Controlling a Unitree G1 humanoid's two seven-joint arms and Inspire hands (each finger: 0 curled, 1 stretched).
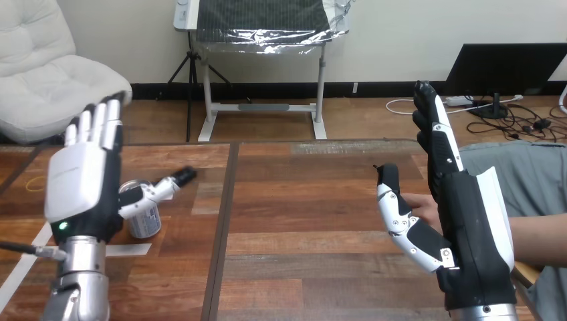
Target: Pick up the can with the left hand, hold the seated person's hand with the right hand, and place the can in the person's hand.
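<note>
A silver and blue can (pixel 143 217) stands upright on the wooden table (pixel 301 221) at the left. My left hand (pixel 83 177) is raised just left of it, fingers straight up and thumb (pixel 164 187) stretched out over the can's top, not curled round it. My right hand (pixel 461 214) stands upright at the right with straight fingers and its thumb (pixel 401 214) held apart. The person's hand (pixel 422 204) lies on the table behind my right palm, largely hidden; I cannot tell whether they touch.
The person's forearm (pixel 538 231) reaches in from the right edge. A white tape strip (pixel 127 250) lies on the table in front of the can. A yellow loop (pixel 35 182) lies on the table's far left.
</note>
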